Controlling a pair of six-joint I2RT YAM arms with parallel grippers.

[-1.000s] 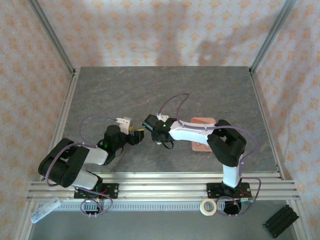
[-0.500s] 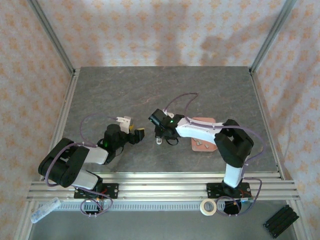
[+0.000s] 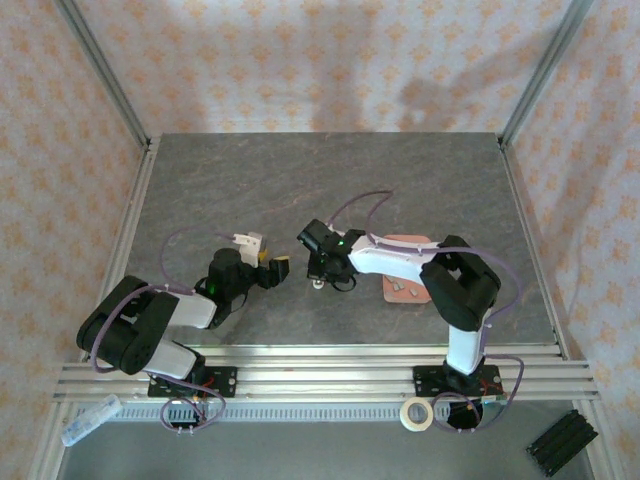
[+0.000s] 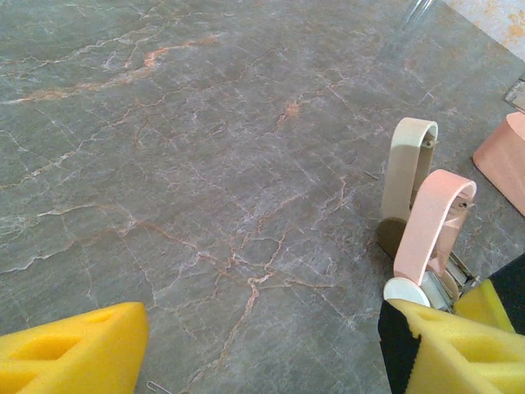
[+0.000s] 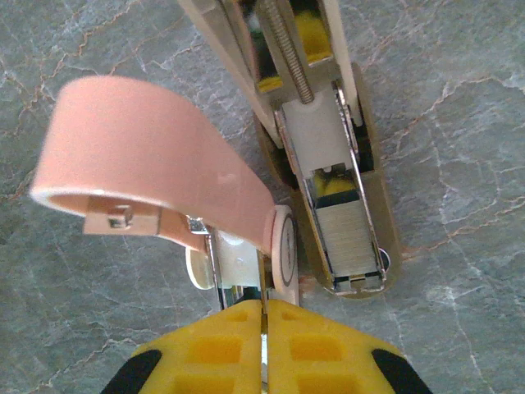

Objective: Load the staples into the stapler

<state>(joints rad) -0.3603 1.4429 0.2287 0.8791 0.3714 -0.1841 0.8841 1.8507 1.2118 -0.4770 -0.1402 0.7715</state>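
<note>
Marble table [image 4: 205, 123]; stapler [image 5: 328, 156] points lengthwise away from right gripper [image 5: 264, 316], fingers [image 5: 217, 345] pressed together; left gripper [image 4: 258, 324] spread.

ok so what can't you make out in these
Top view: staples on the pink tray, too small to count.
Right wrist view: whether the shut right gripper pinches anything, hidden by its pads.
Left wrist view: stapler hinge end, behind a finger of the left gripper.

Bright, even light casts soft, faint shadows
</note>
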